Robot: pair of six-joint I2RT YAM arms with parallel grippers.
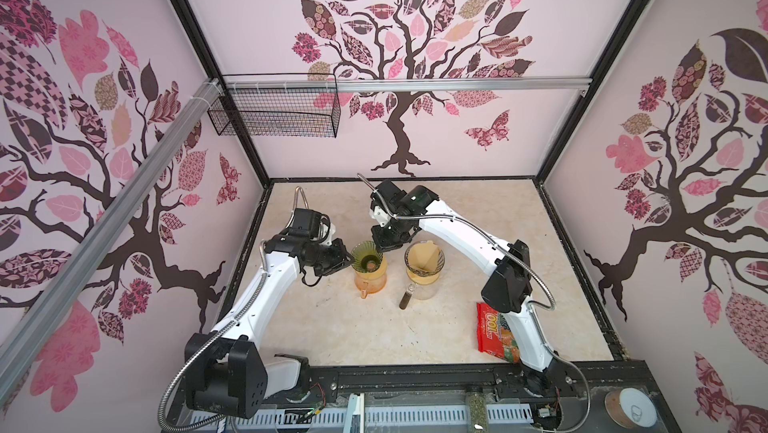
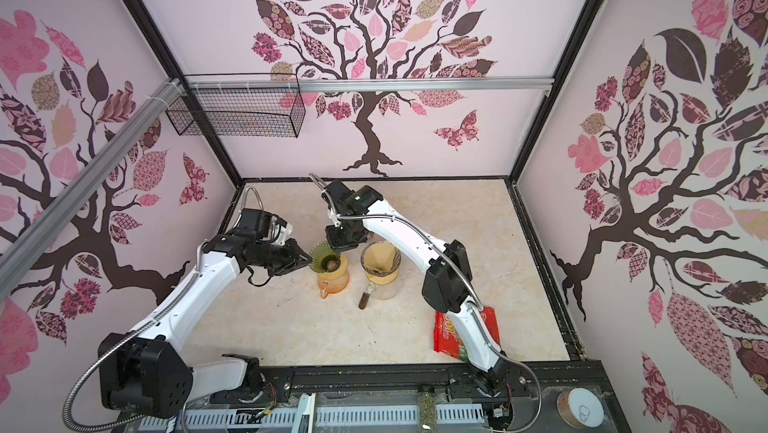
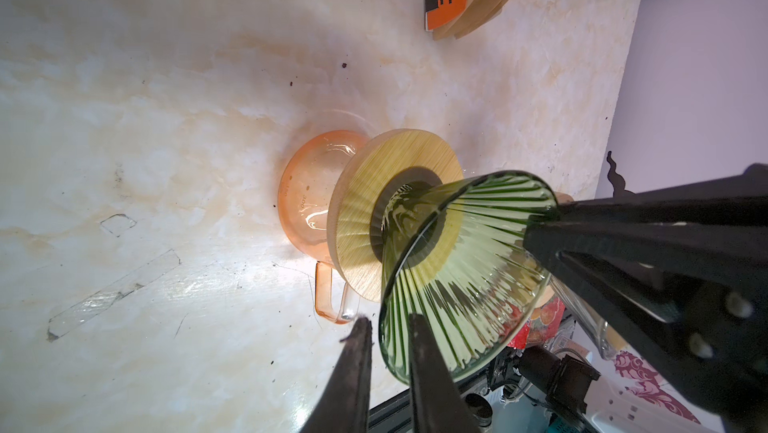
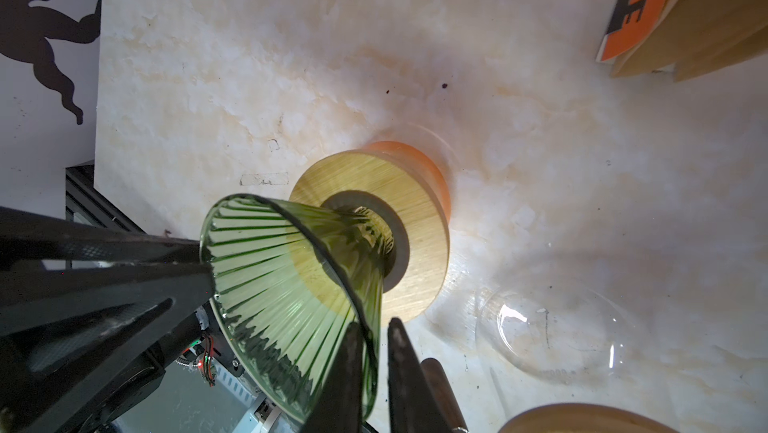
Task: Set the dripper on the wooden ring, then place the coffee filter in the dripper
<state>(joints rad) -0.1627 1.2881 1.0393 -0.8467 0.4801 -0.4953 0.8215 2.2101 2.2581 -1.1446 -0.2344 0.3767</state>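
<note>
coffee filters point(image 4: 715, 15), a stack of brown paper cones, are lying on the marble tabletop point(image 4: 291, 78) behind the empty green ribbed-glass dripper point(image 4: 291, 285), nearer the right fingers point(image 4: 405, 385) than the left fingers point(image 3: 351, 377), both pairs straddling its rim narrowly, whether clamping i cannot tell.

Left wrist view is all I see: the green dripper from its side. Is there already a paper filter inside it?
Observer: No. In both top views the green dripper is bare inside.
Operator: Does the right tool carry a filter?
Observer: The right wrist view shows the right tool astride the dripper's rim, with no paper in it.
Operator: Any other filter nearby?
Observer: A second dripper, beside the green one, holds a brown paper filter.
</note>
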